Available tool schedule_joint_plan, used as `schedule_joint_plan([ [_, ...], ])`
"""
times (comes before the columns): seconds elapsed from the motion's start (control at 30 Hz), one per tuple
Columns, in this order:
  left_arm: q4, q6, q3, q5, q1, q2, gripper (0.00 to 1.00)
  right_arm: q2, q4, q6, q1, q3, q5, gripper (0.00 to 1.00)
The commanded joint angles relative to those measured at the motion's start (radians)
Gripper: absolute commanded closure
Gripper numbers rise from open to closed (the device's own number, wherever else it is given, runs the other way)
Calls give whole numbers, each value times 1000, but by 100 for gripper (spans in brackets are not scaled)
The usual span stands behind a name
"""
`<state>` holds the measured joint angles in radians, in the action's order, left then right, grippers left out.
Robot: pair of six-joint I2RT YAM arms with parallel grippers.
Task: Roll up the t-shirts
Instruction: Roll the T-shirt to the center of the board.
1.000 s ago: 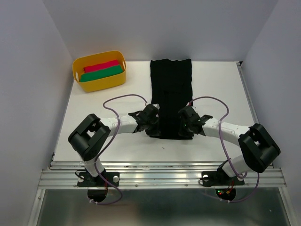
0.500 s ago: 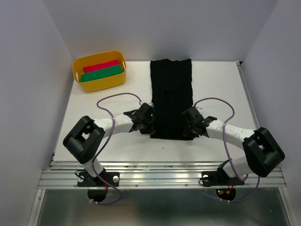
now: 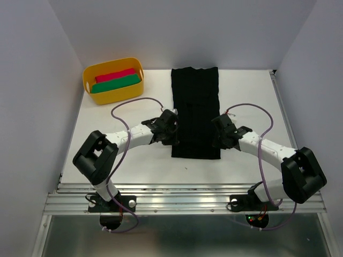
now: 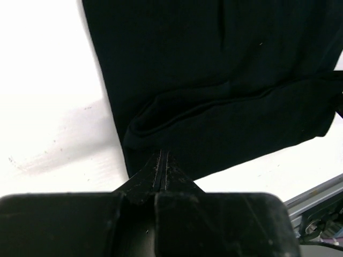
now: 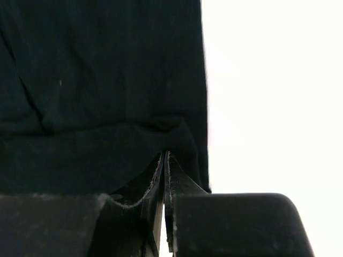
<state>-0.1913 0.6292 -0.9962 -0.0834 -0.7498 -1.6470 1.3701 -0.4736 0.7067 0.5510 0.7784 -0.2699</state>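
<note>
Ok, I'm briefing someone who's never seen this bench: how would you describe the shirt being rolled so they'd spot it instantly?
Midway across the white table, the black t-shirt lies as a long strip between the left end effector and right end effector. It is the only black thing lying flat; the red bundle and green bundle sit in the yellow tub.

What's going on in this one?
Both arms are working a black t-shirt laid as a long strip on the white table. The left gripper and right gripper are each shut on its fabric, one at either side edge near the near end. Only a small fold is turned over there, so the roll has barely started. A yellow tub sits at the far left.
</note>
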Motion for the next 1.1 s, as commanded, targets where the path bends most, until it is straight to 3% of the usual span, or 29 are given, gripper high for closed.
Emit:
schedule_joint_plan([
  [0.0, -11, -26, -44, 17, 4, -20, 100, 32, -8, -39, -31, 51, -49, 92],
  [0.4, 0, -33, -84, 14, 13, -149, 100, 156, 47, -76, -65, 41, -20, 94],
  [0.67, -83, -34, -113, 50, 15, -11, 100, -9, -28, -84, -65, 55, -41, 90],
  [0.77, -109, -22, -96, 59, 15, 48, 100, -46, -51, -84, -98, 47, -22, 84],
  [0.83, -117, -10, -67, 60, 17, 91, 100, -81, -51, -82, -120, 25, 27, 67],
  [0.9, -116, 21, -24, 60, 17, 134, 93, -115, -51, -72, -155, -5, 91, 50],
  [0.97, -108, 49, 10, 59, 17, 167, 77, -135, -48, -62, -168, -25, 141, 41],
  [1.07, -80, 107, 85, 39, 17, 228, 40, -173, -43, -32, -195, -65, 210, 32],
])
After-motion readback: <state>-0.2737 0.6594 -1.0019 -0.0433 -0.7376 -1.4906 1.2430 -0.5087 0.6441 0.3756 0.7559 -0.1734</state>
